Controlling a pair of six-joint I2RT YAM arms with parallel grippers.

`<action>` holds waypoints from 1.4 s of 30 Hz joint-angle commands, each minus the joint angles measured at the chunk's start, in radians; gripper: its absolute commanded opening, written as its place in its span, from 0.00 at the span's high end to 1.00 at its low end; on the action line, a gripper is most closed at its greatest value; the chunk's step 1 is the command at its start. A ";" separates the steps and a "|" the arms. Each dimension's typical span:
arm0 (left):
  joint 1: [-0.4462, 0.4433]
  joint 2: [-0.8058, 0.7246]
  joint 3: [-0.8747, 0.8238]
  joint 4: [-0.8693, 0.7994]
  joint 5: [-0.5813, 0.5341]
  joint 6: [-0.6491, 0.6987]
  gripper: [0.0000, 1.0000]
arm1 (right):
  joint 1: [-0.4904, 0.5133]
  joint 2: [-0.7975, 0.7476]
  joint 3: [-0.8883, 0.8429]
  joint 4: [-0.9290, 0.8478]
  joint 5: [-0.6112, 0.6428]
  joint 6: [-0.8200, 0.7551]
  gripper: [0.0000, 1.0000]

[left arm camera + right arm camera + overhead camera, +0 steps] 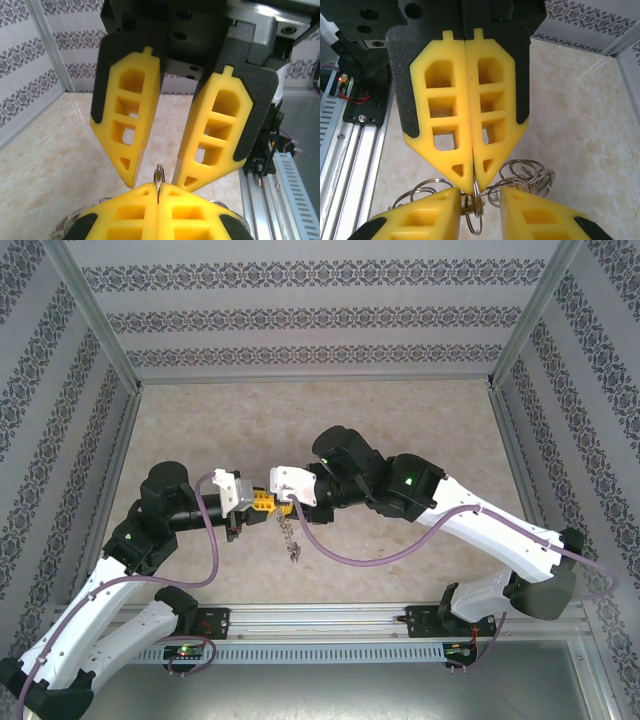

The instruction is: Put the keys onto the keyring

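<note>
1. My left claw (257, 503) is clenching on the keyring (290, 536) and meeting my right claw (283, 502) tip to tip above the middle of the table (330, 420). The ring's fringe of metal pieces is hanging down from that meeting point toward my bases.
2. From the left wrist, my left claw (158, 189) is pressing its jaws together. The keyring (158, 175) is standing edge-on out of the seam, its plane running along that seam. My right claw (156, 172) is facing it from straight ahead with its jaws parted, one on each side of the ring's top.
3. From the right wrist, my right claw (479, 200) is standing released, with a gap showing on both sides of the keyring (476, 220). My left claw (472, 185) is pinching that ring at its very tip. Small wire loops (520, 172) are fanning out from the ring to both sides.
4. I am judging the coming move by one relation: the ring is lying between my right jaws, edge toward them, so my right claw is the nearer one to act on it. I am not making out any coloured key heads, so I cannot tell where the keys are.
</note>
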 commanded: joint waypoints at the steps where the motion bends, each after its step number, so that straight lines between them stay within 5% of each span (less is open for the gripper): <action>1: -0.005 -0.021 -0.018 0.203 0.071 -0.107 1.00 | -0.002 -0.037 -0.034 0.049 -0.027 0.042 0.76; 20: -0.005 -0.035 -0.036 0.329 0.105 -0.197 1.00 | -0.041 -0.129 -0.133 0.131 -0.064 0.099 0.83; 28: -0.005 -0.041 -0.037 0.342 0.102 -0.203 1.00 | -0.046 -0.120 -0.138 0.129 -0.088 0.105 1.00; 39: -0.005 -0.040 -0.044 0.369 0.082 -0.203 1.00 | -0.050 -0.059 -0.106 0.075 -0.161 0.116 1.00; 42: -0.005 -0.040 -0.044 0.357 0.076 -0.194 1.00 | -0.049 -0.072 -0.113 0.083 -0.158 0.119 0.86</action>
